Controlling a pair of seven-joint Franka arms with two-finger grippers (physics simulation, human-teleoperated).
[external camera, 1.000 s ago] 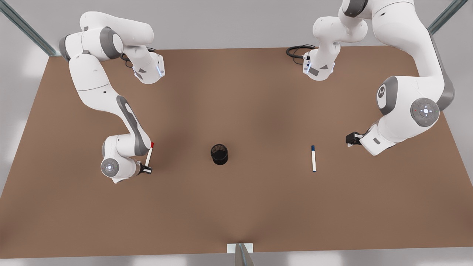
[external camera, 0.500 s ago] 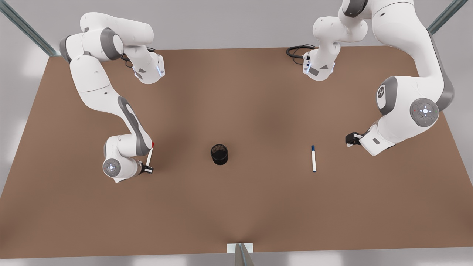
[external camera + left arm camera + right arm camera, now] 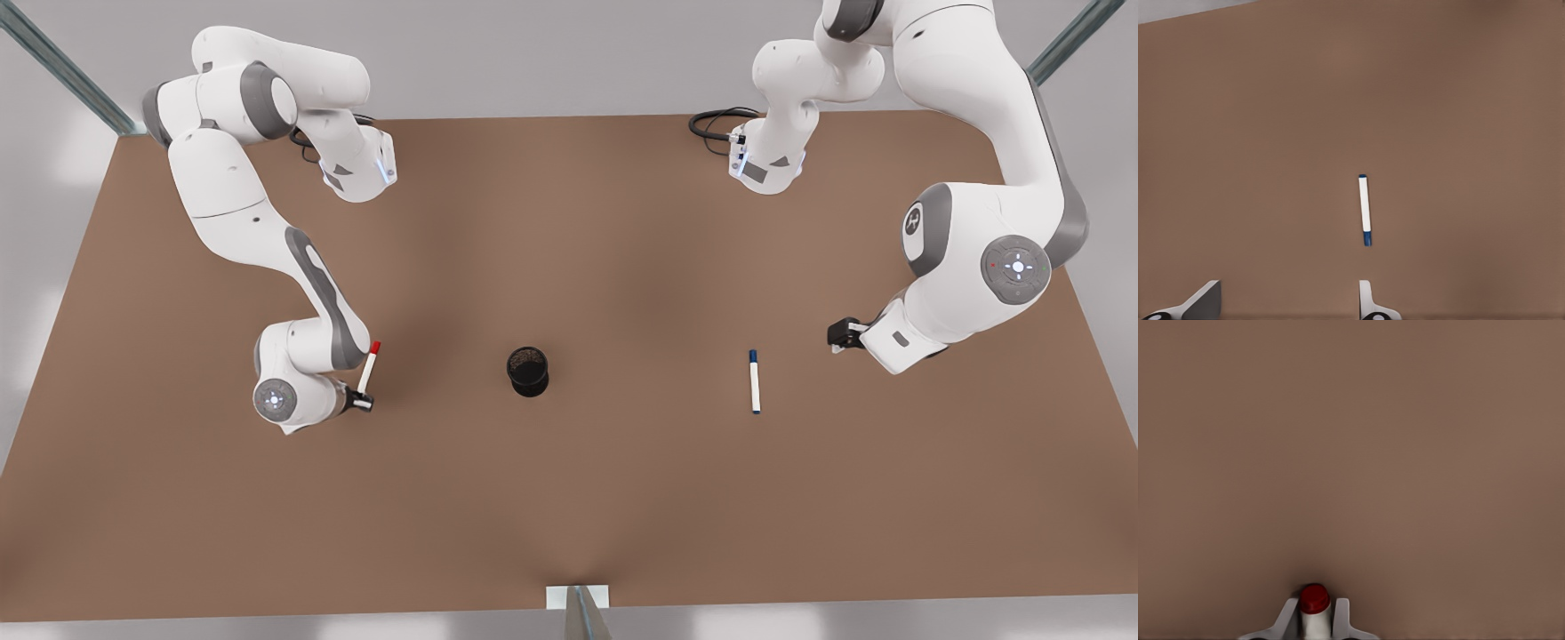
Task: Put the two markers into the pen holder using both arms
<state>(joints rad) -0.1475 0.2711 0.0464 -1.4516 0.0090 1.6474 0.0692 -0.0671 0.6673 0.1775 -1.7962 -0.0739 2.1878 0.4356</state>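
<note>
R gripper (image 3: 363,404), at the front view's left, is clamping the red marker (image 3: 369,368) by its lower barrel & carrying it cap-up, clear of the table (image 3: 569,498); in the right wrist view the fingers (image 3: 1341,617) are pinching the white barrel w/ the red cap on top. Holder (image 3: 528,371) is standing mid-table, well apart to the right. Blue marker (image 3: 754,381) is lying flat further right, untouched. L gripper (image 3: 837,335) is hanging near it, fingers spread wide, gripping nothing.

Step in hand, I'd say: red transport underway. Next: centre it over the holder mouth, keep upright, release; L arm needs to drop astride the blue barrel.

No readable brands or writing.
</note>
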